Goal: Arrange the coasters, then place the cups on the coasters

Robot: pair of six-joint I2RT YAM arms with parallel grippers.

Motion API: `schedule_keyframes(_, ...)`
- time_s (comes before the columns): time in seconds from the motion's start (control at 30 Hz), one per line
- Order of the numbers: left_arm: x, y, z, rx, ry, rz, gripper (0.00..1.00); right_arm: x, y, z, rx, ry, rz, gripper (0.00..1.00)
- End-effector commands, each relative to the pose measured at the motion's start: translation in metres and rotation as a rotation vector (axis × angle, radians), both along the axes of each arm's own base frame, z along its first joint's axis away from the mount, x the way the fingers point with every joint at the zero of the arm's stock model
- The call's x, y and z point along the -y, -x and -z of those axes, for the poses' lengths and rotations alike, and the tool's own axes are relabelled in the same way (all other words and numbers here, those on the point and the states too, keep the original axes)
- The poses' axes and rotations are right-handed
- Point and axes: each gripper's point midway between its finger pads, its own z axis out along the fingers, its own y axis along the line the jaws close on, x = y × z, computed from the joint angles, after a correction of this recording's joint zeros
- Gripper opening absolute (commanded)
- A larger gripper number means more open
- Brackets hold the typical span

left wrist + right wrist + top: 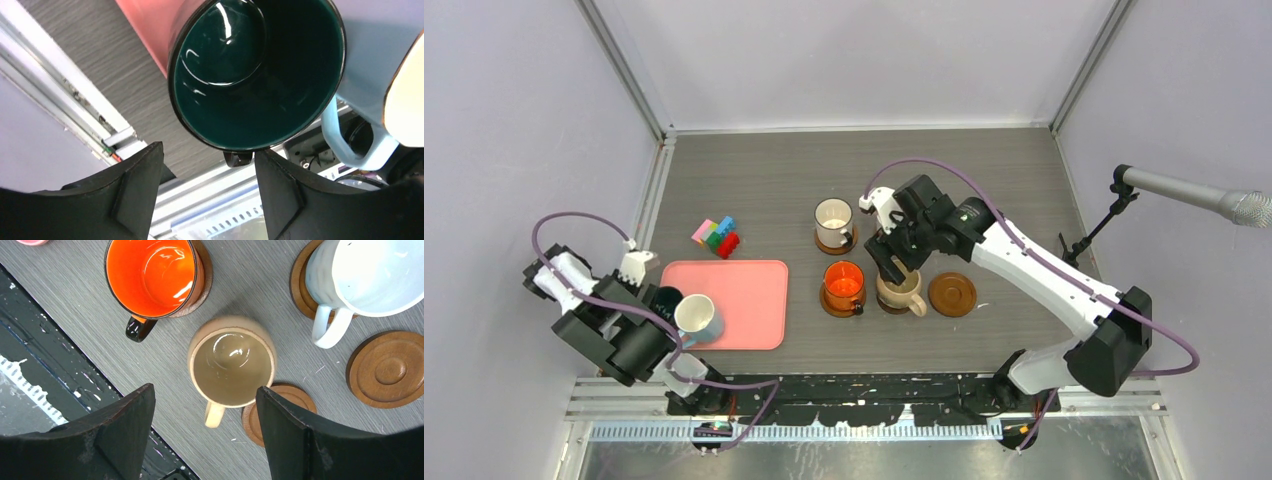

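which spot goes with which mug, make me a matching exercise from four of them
1 orange mug
2 white mug
3 dark green mug
4 tan mug

a under the right gripper
b on the far coaster
c on the near row's leftmost coaster
d next to the light blue mug

Pairs: 1c, 2b, 3d, 4a

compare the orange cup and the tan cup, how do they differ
Colour: the orange cup is glossy orange inside with a dark handle; the tan cup is tan all over, handle included. Placement: the orange cup sits on a coaster; the tan cup sits on one too, with an empty coaster beside it. Both are upright and empty.
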Motion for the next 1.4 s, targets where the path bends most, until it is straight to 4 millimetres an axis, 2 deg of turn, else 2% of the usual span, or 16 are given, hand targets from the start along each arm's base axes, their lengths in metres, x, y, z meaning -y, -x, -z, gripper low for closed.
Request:
schedule_keyframes(0.0,0.003,-0.021,0.006,0.057,0.006,-0.011,0.66,-0.008,-0.009,-0.017,0.034,-0.047,0.008,0.78)
schedule_keyframes(0.13,0.009,-0.035,0.006,0.075,0.014,-0.015,0.60,-0.007,-0.010,-0.015,0.029,-0.044,0.010,0.78)
schedule_keyframes(0.3,0.017,-0.055,0.006,0.096,0.011,-0.002,0.56,-0.006,-0.010,-0.013,0.024,-0.042,0.013,0.78)
schedule_keyframes(0.53,0.041,-0.075,0.009,0.087,0.047,0.051,0.49,-0.004,-0.012,-0.012,0.024,-0.037,0.022,0.78)
schedule_keyframes(1.1,0.093,-0.105,0.005,0.105,0.079,0.211,0.51,-0.004,-0.012,-0.012,0.015,-0.036,0.032,0.78)
schedule_keyframes(1.37,0.136,-0.113,-0.004,0.094,0.113,0.242,0.52,-0.004,-0.013,-0.016,0.022,-0.042,0.036,0.78)
